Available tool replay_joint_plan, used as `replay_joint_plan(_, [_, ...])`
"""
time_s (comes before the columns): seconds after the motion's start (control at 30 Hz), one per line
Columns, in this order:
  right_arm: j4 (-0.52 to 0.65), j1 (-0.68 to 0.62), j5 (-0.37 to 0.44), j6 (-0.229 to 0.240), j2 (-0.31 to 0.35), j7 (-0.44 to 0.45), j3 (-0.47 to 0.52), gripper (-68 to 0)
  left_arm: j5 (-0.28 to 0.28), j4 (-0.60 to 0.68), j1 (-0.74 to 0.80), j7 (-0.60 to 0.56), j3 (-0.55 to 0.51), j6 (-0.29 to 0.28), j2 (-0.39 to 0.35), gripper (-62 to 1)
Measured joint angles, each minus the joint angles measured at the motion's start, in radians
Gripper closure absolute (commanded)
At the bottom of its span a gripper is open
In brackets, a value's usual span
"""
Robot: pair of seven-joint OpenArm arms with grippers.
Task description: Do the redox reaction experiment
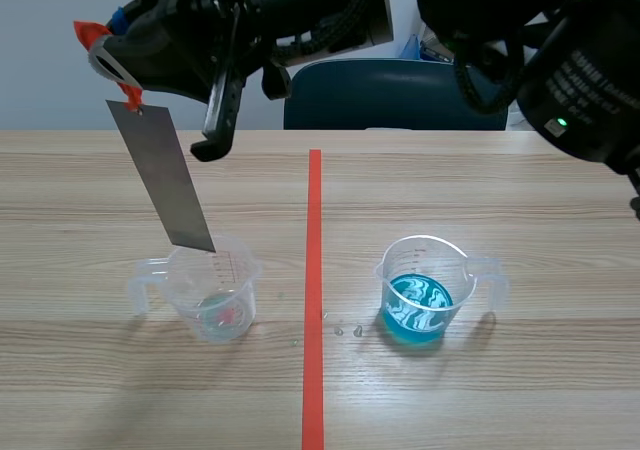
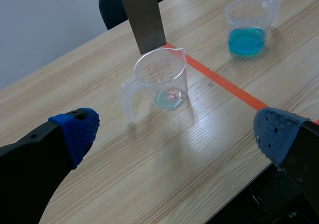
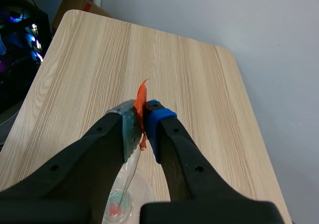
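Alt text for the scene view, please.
The right gripper holds a tilted grey metal strip by its orange tab, lower end by the rim of a clear measuring cup. Across the red tape line stands a cup of blue liquid.

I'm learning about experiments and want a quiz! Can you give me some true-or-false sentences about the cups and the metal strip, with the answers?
1. The right tool is shut on the orange tag at the metal strip's top. True.
2. The strip is dipped in the cup of blue liquid. False: it hangs at the nearly empty cup, across the tape line.
3. The left tool holds a cup. False: it is open, holding nothing.
4. Both cups stand upright. True.
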Motion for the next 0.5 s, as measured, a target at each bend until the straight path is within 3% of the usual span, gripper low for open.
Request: replay_joint_plan(0.5, [-0.004,0.0,0.0,0.0,-0.045,-0.039,0.0,-0.6,0.0,0.0,0.0,0.0,0.0,0.0,0.0,-62.3])
